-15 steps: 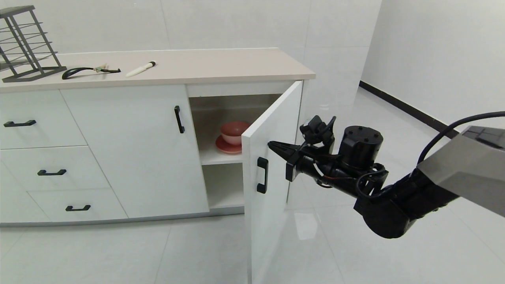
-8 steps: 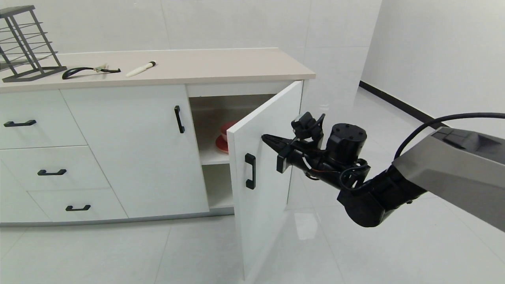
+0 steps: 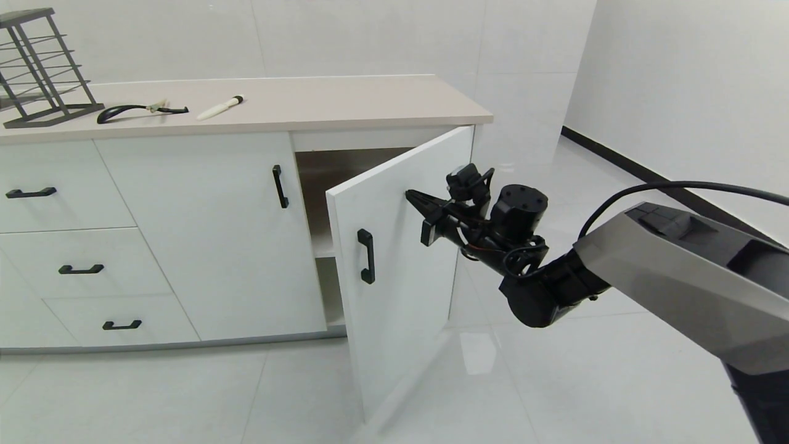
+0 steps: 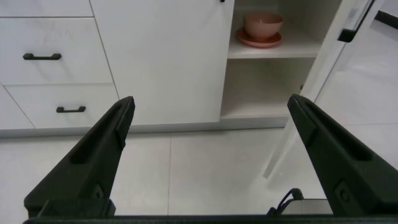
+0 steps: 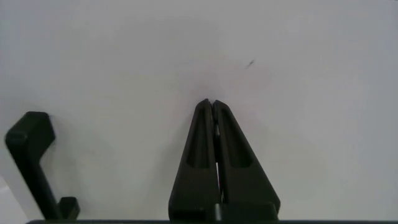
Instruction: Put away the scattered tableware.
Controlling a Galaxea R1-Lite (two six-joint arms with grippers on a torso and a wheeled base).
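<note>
The white cabinet door [image 3: 400, 246] with its black handle [image 3: 367, 256] stands half open. My right gripper [image 3: 412, 196] is shut, and its tips touch the door's outer face beside the handle. In the right wrist view the shut right gripper [image 5: 212, 106] presses on the white panel, with the handle [image 5: 37, 162] off to one side. A pink bowl [image 4: 262, 23] sits on a pink plate [image 4: 260, 40] on the cabinet's upper shelf. My left gripper [image 4: 210, 99] hangs open and empty above the floor in front of the cabinet.
On the countertop [image 3: 345, 102] lie a black-handled tool [image 3: 123, 111] and a white utensil [image 3: 219, 107], next to a dark wire rack [image 3: 37, 68]. Drawers [image 3: 61, 209] fill the cabinet's left side. White floor tiles [image 3: 185, 394] stretch in front.
The right gripper has moved left, pushing the door further toward shut. In the head view the door now hides the bowl and plate.
</note>
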